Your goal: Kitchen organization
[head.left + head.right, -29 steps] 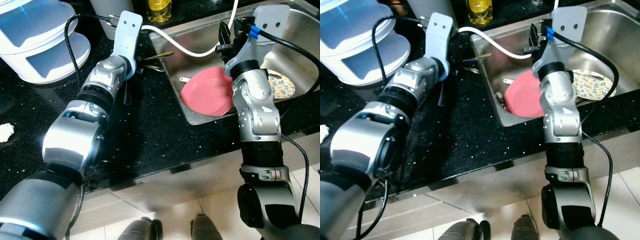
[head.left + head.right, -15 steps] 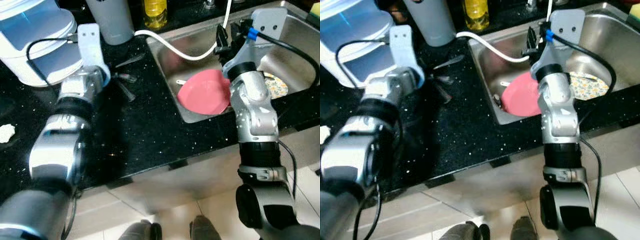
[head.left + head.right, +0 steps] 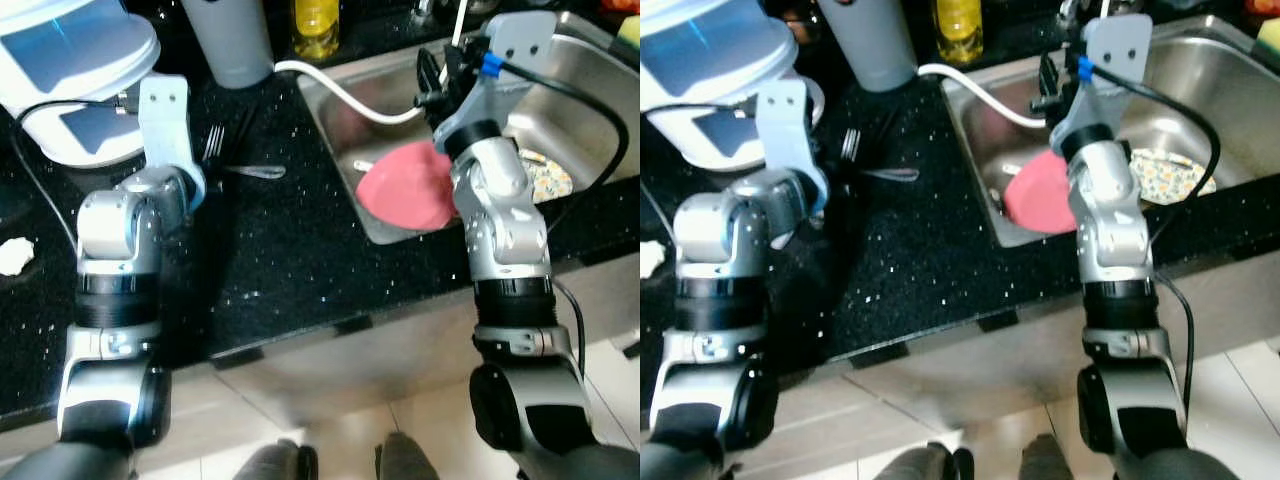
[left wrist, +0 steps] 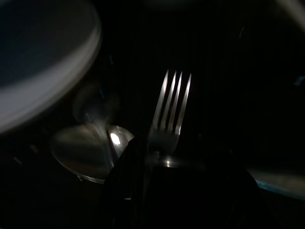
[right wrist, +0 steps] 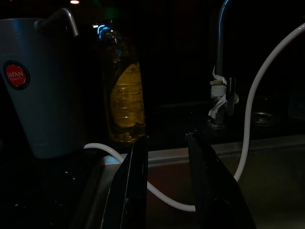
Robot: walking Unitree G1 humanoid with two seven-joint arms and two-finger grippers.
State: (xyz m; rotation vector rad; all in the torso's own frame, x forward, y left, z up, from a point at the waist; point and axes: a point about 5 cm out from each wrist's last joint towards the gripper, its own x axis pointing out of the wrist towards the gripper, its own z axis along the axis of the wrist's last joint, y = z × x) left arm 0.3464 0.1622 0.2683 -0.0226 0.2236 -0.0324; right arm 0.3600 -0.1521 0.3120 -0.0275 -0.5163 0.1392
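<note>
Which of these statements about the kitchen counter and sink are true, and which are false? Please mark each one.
1. The left claw holds a fork. True.
2. The pink plate lies on the black counter. False: it is in the steel sink.
3. A white hose runs into the sink. True.
4. The right claw grips the yellow bottle. False: its fingers are open and hold nothing.
5. A spoon lies on the counter. True.
</note>
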